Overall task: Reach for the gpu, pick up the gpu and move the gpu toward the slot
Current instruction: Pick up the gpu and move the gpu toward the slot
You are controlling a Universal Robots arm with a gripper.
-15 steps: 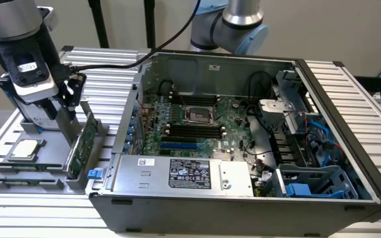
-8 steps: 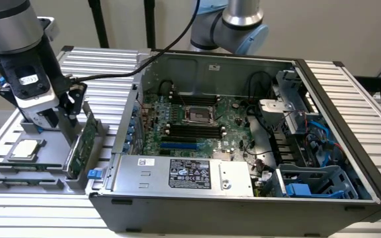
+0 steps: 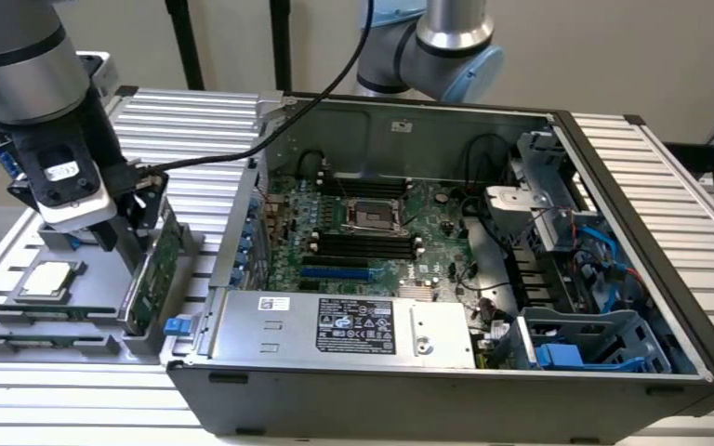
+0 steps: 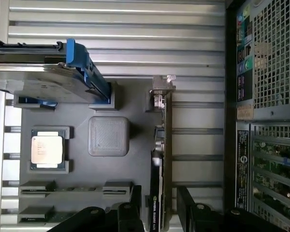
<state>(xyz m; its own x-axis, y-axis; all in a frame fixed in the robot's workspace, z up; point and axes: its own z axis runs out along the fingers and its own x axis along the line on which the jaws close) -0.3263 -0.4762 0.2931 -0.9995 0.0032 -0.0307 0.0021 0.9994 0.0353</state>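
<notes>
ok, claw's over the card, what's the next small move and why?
Probably close the claw on the graphics card: its fingers are open, one on either side of the upright card in the grey holder, not yet gripping.

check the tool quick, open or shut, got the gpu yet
tool: open, straddling the upright gpu, not gripping it
</notes>
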